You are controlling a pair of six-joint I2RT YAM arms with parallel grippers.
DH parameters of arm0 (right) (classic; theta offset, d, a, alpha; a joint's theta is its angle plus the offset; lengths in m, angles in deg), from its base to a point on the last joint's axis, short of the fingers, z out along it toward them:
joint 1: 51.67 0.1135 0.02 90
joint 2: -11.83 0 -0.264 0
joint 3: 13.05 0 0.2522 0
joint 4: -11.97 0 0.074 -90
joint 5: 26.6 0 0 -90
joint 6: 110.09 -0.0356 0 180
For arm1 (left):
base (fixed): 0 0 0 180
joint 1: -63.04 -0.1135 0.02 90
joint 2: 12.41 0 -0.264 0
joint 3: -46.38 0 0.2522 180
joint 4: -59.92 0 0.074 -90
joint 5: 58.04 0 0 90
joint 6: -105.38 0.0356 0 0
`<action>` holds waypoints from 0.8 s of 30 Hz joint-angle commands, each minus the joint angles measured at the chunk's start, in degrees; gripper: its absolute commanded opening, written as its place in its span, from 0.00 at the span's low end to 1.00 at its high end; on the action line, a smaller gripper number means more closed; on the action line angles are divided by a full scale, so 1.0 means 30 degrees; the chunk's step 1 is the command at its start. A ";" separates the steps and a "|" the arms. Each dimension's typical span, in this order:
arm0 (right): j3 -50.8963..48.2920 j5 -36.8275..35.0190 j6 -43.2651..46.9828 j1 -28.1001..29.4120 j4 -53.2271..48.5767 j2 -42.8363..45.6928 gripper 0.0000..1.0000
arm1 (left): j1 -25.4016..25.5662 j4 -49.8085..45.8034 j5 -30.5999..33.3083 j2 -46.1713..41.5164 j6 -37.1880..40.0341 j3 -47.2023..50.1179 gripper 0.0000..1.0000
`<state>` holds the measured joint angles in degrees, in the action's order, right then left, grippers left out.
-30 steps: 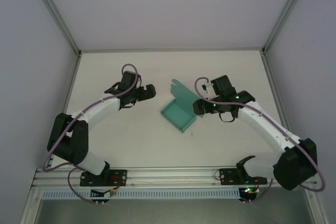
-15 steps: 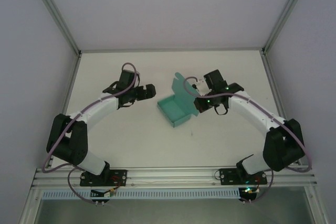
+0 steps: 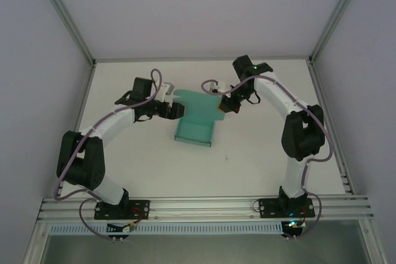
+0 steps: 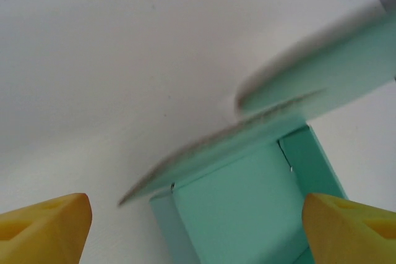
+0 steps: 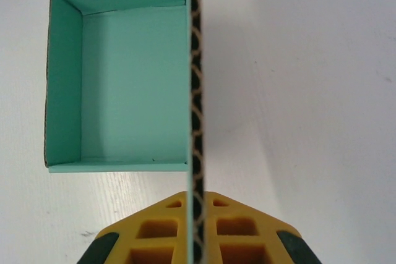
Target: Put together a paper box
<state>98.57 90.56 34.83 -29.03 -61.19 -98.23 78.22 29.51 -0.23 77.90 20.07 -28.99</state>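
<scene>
A teal-green paper box (image 3: 193, 129) sits open in the far half of the white counter (image 3: 260, 165), roughly midway between its left and right edges, flanked by two robot arms. From above, the left end effector (image 3: 177, 111) is just beside the box's far-left corner and the right end effector (image 3: 223, 107) meets its far-right side, where a broad flap (image 3: 197, 99) extends toward the far edge. The right wrist camera adds detail: the yellow fingers (image 5: 161, 233) are clamped on a thin card panel (image 5: 196, 60) seen edge-on, standing along one side of the shallow open tray (image 5: 124, 85), whose low walls are folded up. The left wrist camera shows its yellow fingertips (image 4: 43, 224) spread wide and gripping nothing, with the tray's corner between and beyond them and a blurred teal flap (image 4: 328, 78) above; whether they touch the card cannot be told.
</scene>
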 commanded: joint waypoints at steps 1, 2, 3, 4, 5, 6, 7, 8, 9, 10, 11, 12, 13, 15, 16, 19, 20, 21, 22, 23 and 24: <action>0.0733 0.0876 0.3950 -0.0014 -0.2350 -0.0215 0.00 | -0.0113 -0.1893 -0.1982 0.0057 0.3607 -0.0804 0.86; 0.0739 0.0985 0.4024 -0.0035 -0.2165 -0.0191 0.00 | -0.0120 -0.2043 -0.2318 0.0204 0.3884 -0.0977 0.84; 0.0744 0.1176 0.4229 -0.0041 -0.2145 -0.0144 0.00 | -0.0081 -0.2167 -0.2542 0.0398 0.3959 -0.1176 0.81; 0.0748 0.1300 0.4380 -0.0041 -0.2094 -0.0154 0.00 | -0.0054 -0.2264 -0.2724 0.0676 0.4027 -0.1438 0.78; 0.0748 0.1377 0.4512 -0.0029 -0.2057 -0.0139 0.00 | -0.0042 -0.2402 -0.2991 0.0926 0.4131 -0.1702 0.76; 0.0733 0.1381 0.4684 -0.0027 -0.2057 -0.0134 0.00 | 0.0077 -0.2579 -0.3097 0.1159 0.4220 -0.1959 0.72; 0.0820 0.1303 0.4629 -0.0024 -0.2030 -0.0123 0.00 | 0.0213 -0.2859 -0.2992 0.1393 0.4433 -0.2258 0.67; 0.0857 0.1209 0.4469 -0.0036 -0.1913 -0.0160 0.00 | 0.0386 -0.3044 -0.2723 0.1601 0.4480 -0.2537 0.61; 0.0893 0.1202 0.4501 -0.0069 -0.1985 -0.0178 0.00 | 0.0552 -0.3271 -0.2376 0.1778 0.4516 -0.2774 0.55; 0.0955 0.1202 0.4604 -0.0046 -0.2154 -0.0210 0.00 | 0.0706 -0.3588 -0.2161 0.1938 0.4639 -0.3074 0.49; 0.1030 0.1202 0.4561 -0.0055 -0.2282 -0.0268 0.00 | 0.0845 -0.3778 -0.2091 0.1979 0.4748 -0.3188 0.46; 0.1101 0.1067 0.4507 -0.0053 -0.2377 -0.0309 0.00 | 0.0932 -0.3882 -0.1912 0.1981 0.4793 -0.3261 0.46; 0.1099 0.0901 0.4412 -0.0034 -0.2380 -0.0330 0.00 | 0.1023 -0.3886 -0.1631 0.1910 0.4765 -0.3212 0.45; 0.1057 0.0654 0.4328 -0.0109 -0.2411 -0.0308 0.00 | 0.1032 -0.3735 -0.1275 0.1649 0.4667 -0.2957 0.46; 0.1059 0.0545 0.4341 -0.0175 -0.2508 -0.0302 0.00 | 0.1090 -0.3582 -0.1110 0.1422 0.4562 -0.2768 0.49; 0.1107 0.0352 0.4400 -0.0251 -0.2860 -0.0246 0.00 | 0.1033 -0.3404 -0.0871 0.0857 0.4574 -0.2414 0.55; 0.1110 0.0356 0.4426 -0.0269 -0.2923 -0.0232 0.00 | 0.1034 -0.3437 -0.0898 0.0760 0.4615 -0.2421 0.55; 0.1129 0.0380 0.4529 -0.0278 -0.3021 -0.0205 0.00 | 0.1016 -0.3577 -0.0768 0.0724 0.4633 -0.2527 0.55; 0.1129 0.0385 0.4583 -0.0278 -0.3067 -0.0208 0.00 | 0.1030 -0.3805 -0.0579 0.0720 0.4619 -0.2658 0.55; 0.1155 0.0381 0.4547 -0.0281 -0.3110 -0.0208 0.00 | 0.1034 -0.3979 -0.0423 0.0734 0.4672 -0.2762 0.55; 0.1129 0.0353 0.4547 -0.0308 -0.3130 -0.0198 0.00 | 0.1034 -0.4292 -0.0271 0.0720 0.4756 -0.2883 0.55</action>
<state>100.50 90.17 46.48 -29.58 -67.66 -99.00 81.19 19.50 -2.48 81.94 33.05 -36.90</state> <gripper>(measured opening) 0.056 0.547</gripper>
